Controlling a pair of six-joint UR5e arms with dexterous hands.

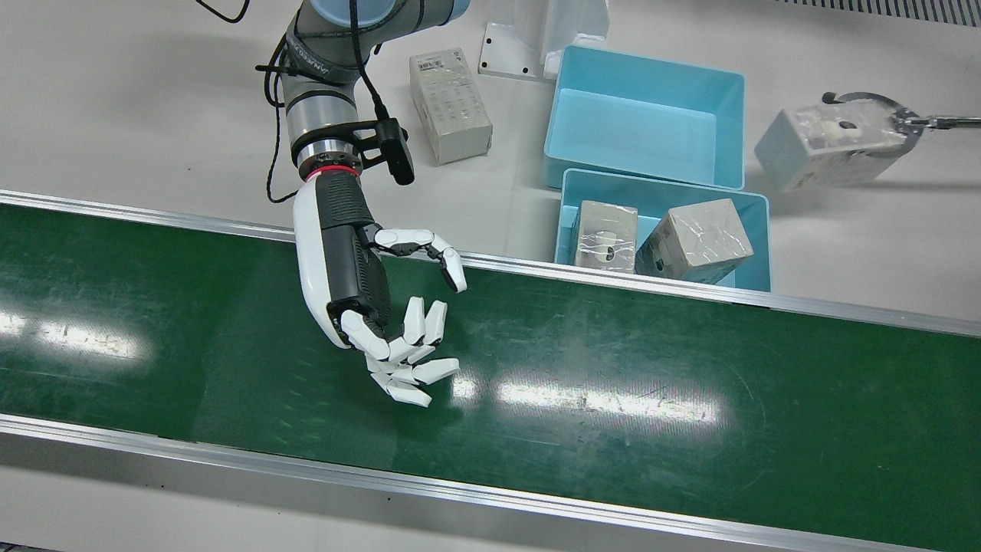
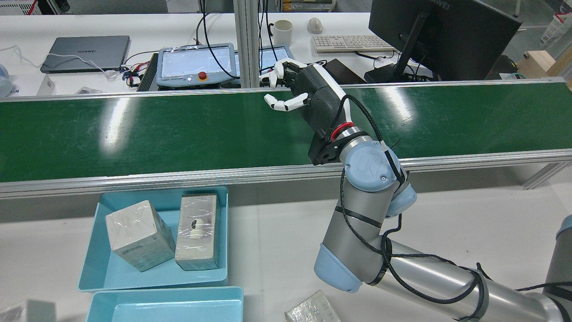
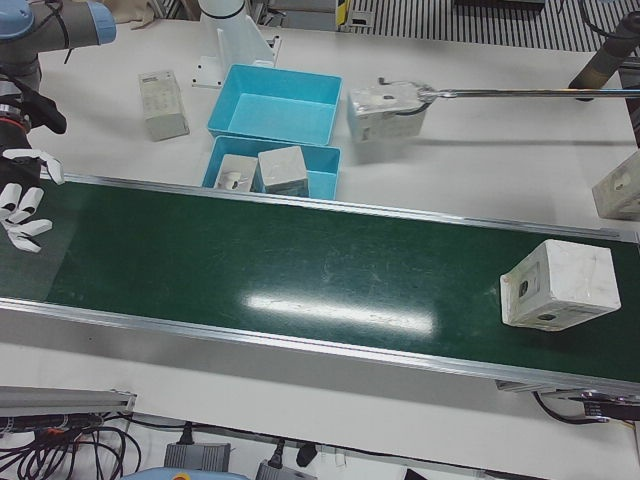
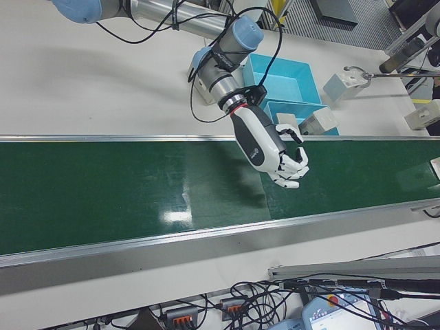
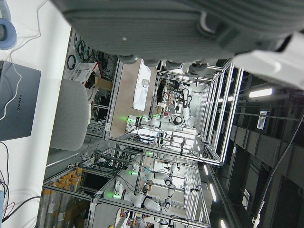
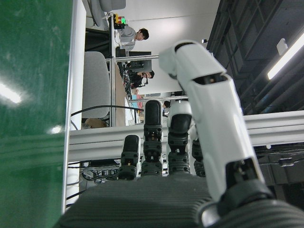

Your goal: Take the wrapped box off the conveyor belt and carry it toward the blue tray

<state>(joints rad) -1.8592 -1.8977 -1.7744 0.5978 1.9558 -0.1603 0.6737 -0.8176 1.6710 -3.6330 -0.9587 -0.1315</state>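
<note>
Wrapped box (image 3: 556, 286) sits on the green conveyor belt (image 3: 300, 270) near its far end, well apart from the right hand (image 1: 383, 307) — skewed to the belt's run, no clear long axis. That hand hovers over the belt, fingers (image 1: 429, 322) curled, empty.
</note>
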